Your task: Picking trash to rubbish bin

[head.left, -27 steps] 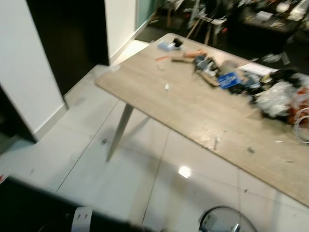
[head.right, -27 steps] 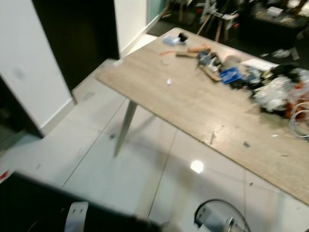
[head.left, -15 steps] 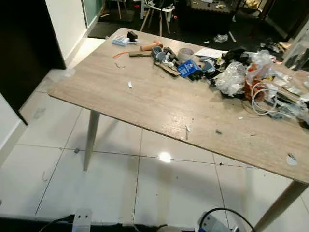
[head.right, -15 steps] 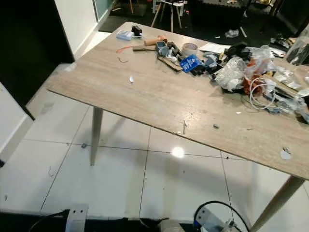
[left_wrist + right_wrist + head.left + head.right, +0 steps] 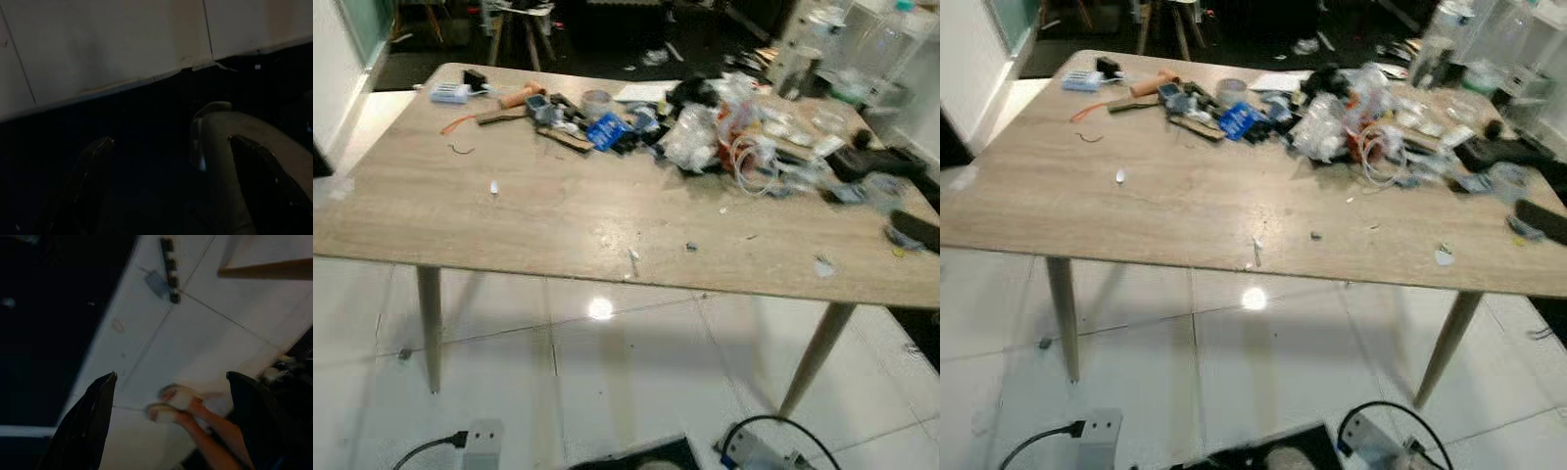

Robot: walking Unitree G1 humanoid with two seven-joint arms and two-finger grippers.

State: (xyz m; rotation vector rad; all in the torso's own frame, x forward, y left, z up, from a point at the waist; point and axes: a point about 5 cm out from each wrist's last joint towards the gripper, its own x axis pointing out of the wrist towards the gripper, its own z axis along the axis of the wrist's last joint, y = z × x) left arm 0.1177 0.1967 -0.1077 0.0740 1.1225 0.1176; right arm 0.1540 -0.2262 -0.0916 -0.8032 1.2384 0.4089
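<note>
bench (image 5: 1136, 211): litter heap (image 5: 1332, 127) along its far side
fingers: both grippers' apart, holding nothing

Wooden table (image 5: 1185, 211): clutter heap (image 5: 1351, 122), small scraps (image 5: 1255, 245).

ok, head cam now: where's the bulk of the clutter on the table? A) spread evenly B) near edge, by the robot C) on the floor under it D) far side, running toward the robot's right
D: the clutter pile sits along the far side of the table, trailing toward the robot's right, while the near part holds just a few small scraps.
</note>
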